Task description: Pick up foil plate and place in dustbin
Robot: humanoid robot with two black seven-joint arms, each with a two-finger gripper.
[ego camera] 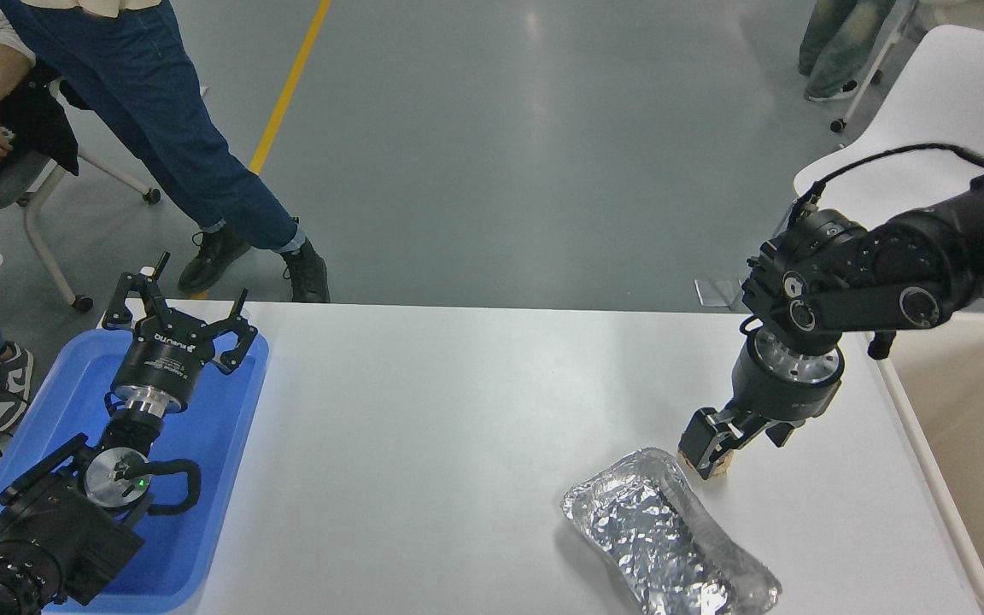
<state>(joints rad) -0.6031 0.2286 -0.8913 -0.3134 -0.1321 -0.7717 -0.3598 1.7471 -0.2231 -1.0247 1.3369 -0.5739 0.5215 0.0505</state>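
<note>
1. The crinkled, shiny silver aluminium-foil plate [667,538], oblong with rounded corners and a raised rim, lies flat on the white table [458,410] near its front right part, its long axis running from upper left to lower right.
2. The right arm comes in from the right edge and bends down over the table; its black right gripper [714,457] points downward, just beside the foil plate's far corner.
3. That gripper's fingers are drawn in narrow, with something small and tan showing between the tips; what that tan piece is cannot be told.
4. Whether the fingertips touch the plate's rim cannot be made out; they sit at its upper right edge, and the rest of the plate extends toward the camera and away from the gripper.
5. The large beige plastic rectangular dustbin [928,461], with a thick rounded rim and smooth inner walls, stands at the table's right side, to the right of the gripper and the plate.
6. The black left gripper [180,316] is parked at the lower left over a shallow blue plastic tray [219,444], its fingers spread wide and holding nothing.
7. A person in blue jeans [159,111] and black shoes stands beyond the table's far left corner.
</note>
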